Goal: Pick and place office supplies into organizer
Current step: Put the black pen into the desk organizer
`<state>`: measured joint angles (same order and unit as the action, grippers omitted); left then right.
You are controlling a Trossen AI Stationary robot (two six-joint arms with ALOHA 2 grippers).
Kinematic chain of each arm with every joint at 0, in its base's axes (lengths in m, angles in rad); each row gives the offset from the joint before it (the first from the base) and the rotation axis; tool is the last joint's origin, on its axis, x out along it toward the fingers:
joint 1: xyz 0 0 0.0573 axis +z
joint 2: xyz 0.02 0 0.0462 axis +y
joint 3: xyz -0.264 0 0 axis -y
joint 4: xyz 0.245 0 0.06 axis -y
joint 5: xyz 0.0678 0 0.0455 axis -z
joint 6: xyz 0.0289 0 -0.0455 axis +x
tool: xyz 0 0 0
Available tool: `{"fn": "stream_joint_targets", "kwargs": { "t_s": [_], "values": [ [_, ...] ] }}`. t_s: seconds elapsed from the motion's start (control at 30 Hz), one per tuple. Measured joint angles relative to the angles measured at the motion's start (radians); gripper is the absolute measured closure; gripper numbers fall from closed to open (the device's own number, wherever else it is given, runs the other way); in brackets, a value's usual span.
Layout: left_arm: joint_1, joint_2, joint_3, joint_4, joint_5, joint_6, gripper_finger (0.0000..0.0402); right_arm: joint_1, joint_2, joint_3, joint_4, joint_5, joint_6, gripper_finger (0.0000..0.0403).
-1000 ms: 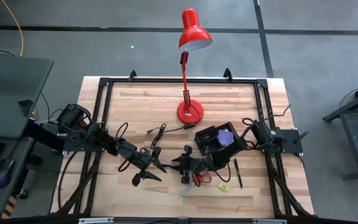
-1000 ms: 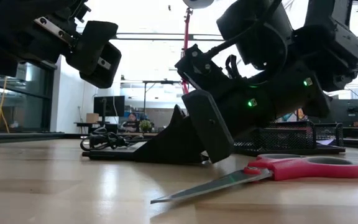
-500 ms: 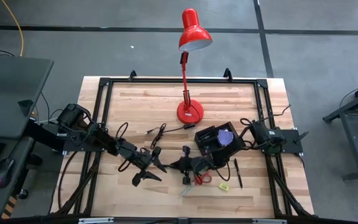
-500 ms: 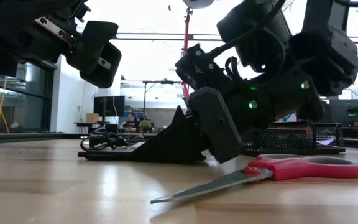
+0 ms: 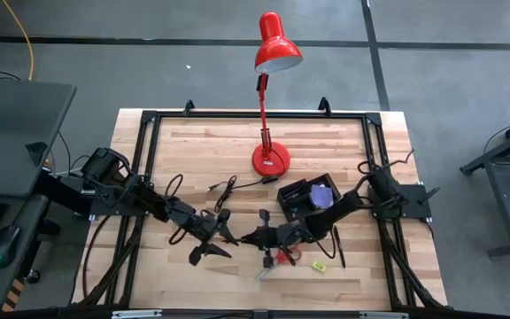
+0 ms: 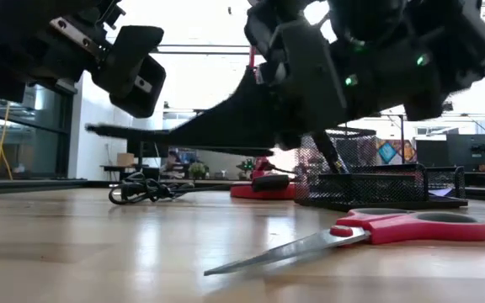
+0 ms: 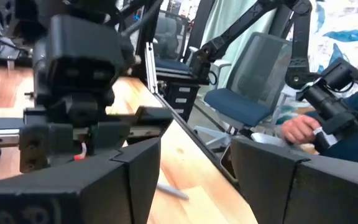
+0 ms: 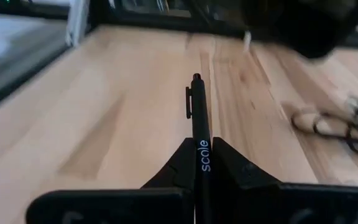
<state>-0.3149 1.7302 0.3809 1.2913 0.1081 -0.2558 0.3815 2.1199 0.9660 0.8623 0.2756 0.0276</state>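
My right gripper [image 5: 253, 237] is shut on a thin black pen [image 6: 141, 131] above the table's near middle. The pen sticks out toward my left gripper [image 5: 212, 241], which hangs open and still just left of it; its fingers [image 7: 135, 168] have nothing between them. Red-handled scissors [image 5: 277, 258] lie flat on the wood below the right gripper. The black organizer [image 5: 301, 202] stands behind them, with a purple pad [image 5: 323, 196] inside. A second pen [image 5: 336, 246] and a yellow-green piece [image 5: 318, 265] lie at the near right. My right gripper pinches the pen's barrel [image 8: 202, 155] between its two fingers. The fingers come nearly level from the table's right and lie along the pen. Its clip end [image 8: 194, 93] juts out ahead of the fingertips. The pen is lifted clear of the table, about level.
A red desk lamp [image 5: 270, 159] stands at the far middle, its base close behind the organizer. A coiled black cable [image 5: 224, 188] lies left of the base. Bare wood stretches along the far half and the near left. People and chairs show beyond the table.
My right gripper has shut on the pen, which lay flat on the table, and has risen with it while tipping toward level. The pen now hangs clear of the wood. The scissors have stayed where they were.
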Motion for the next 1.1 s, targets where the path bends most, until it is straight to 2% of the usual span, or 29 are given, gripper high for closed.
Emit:
{"fn": "stream_joint_targets", "kwargs": {
  "t_s": [0.17, 0.3, 0.53, 0.63, 0.77, 0.87, 1.1],
  "values": [
    [0.0, 0.0, 0.033, 0.001, 0.0, 0.023, 0.0218, 0.034, -0.057, -0.001, -0.15, 0.101, 0.042, 0.0392],
    [0.0, 0.0, 0.04, -0.008, -0.067, 0.094, 0.0217, 0.089, -0.09, 0.0, -0.263, 0.198, 0.086, 0.039],
    [0.008, -0.006, 0.05, -0.009, -0.1, 0.074, 0.0217, 0.184, -0.146, 0.0, -0.415, 0.367, 0.186, 0.0389],
    [0.007, -0.008, 0.07, -0.003, -0.158, 0.148, 0.0217, 0.224, -0.173, 0.0, -0.442, 0.465, 0.196, 0.0388],
    [0.007, -0.007, 0.089, -0.006, -0.166, 0.29, 0.0217, 0.274, -0.204, 0.0, -0.453, 0.554, 0.165, 0.0388],
    [0.007, -0.007, 0.096, -0.007, -0.166, 0.31, 0.0217, 0.308, -0.232, 0.0, -0.455, 0.637, 0.128, 0.0388],
    [0.007, -0.007, 0.096, -0.017, -0.211, 0.312, 0.0218, 0.347, -0.261, 0.001, -0.42, 0.678, 0.066, 0.0387]
  ]
}}
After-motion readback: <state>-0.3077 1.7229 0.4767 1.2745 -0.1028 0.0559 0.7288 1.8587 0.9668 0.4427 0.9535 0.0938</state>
